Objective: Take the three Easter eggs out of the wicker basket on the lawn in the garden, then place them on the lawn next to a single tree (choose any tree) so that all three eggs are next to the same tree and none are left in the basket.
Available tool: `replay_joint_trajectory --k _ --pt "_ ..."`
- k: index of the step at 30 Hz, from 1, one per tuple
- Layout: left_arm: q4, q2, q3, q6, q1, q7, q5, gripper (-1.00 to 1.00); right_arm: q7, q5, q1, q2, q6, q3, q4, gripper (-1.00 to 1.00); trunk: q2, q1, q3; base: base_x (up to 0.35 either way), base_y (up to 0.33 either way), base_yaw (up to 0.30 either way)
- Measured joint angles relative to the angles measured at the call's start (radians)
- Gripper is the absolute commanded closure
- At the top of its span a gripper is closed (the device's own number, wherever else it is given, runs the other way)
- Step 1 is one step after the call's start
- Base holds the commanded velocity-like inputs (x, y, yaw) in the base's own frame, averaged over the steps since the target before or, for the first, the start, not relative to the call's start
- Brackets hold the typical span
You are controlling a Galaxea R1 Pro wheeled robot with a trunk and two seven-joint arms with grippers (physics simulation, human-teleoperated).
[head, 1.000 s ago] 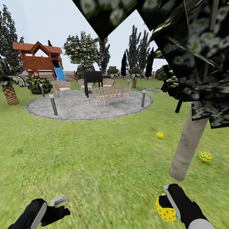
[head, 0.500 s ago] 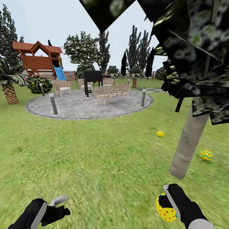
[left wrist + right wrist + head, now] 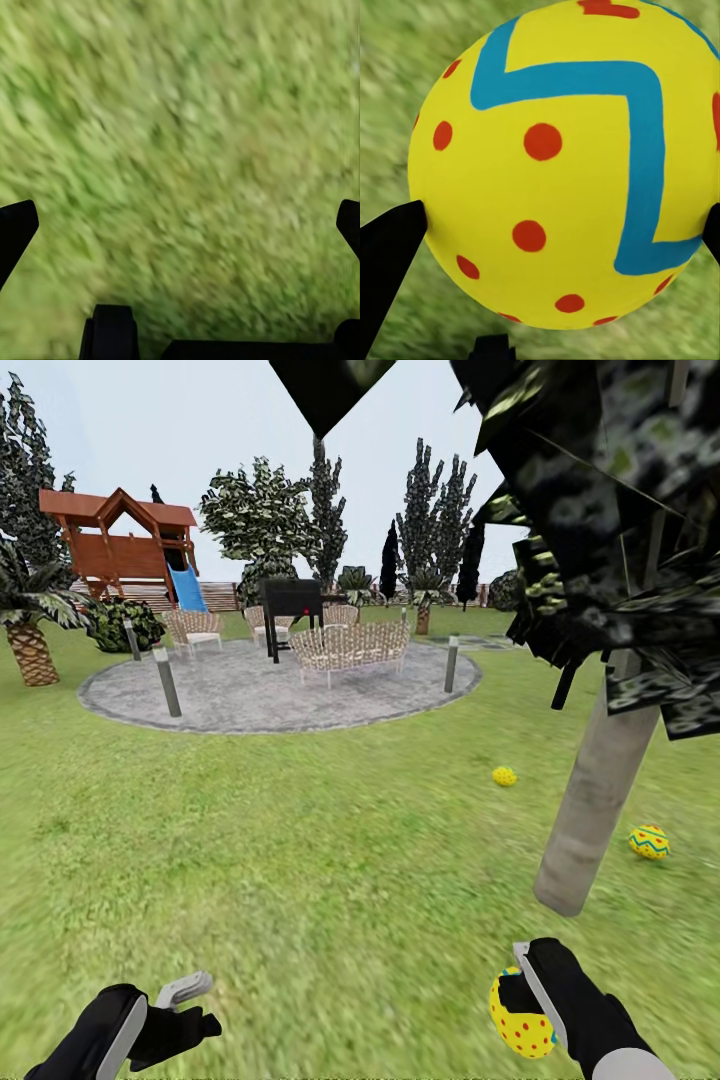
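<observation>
My right gripper (image 3: 522, 1000) is shut on a yellow Easter egg (image 3: 519, 1020) with red dots and a blue zigzag; up close in the right wrist view this egg (image 3: 566, 161) sits between the two dark fingertips. It hangs low over the lawn (image 3: 330, 860), just short of the pale trunk of the tree (image 3: 592, 810). Two more eggs lie on the grass: one (image 3: 505, 776) beyond the trunk to its left, another (image 3: 649, 842) just right of it. My left gripper (image 3: 190, 1005) is open and holds nothing, with only grass (image 3: 180, 150) beneath it. The wicker basket is out of view.
The tree's dark crown (image 3: 600, 510) hangs over the upper right. Farther off lies a round grey paved patch (image 3: 250, 700) with pale woven chairs, a black grill (image 3: 291, 603) and short bollards. A palm (image 3: 30, 630) and a wooden playhouse (image 3: 120, 545) with a blue slide stand at far left.
My head has sunk a little, so the trunk and the two lying eggs sit slightly higher in the picture. Both arms keep their pose, the egg still held.
</observation>
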Motion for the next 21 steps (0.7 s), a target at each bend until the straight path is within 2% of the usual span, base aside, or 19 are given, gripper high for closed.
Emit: replay_joint_trajectory --k 21 --pt "-0.001 0.000 0.000 0.001 0.000 -0.001 0.000 -1.00 0.000 0.000 0.000 -0.002 0.000 0.000 0.000 1.00 -0.147 0.081 -0.066 0.000 0.000 0.000"
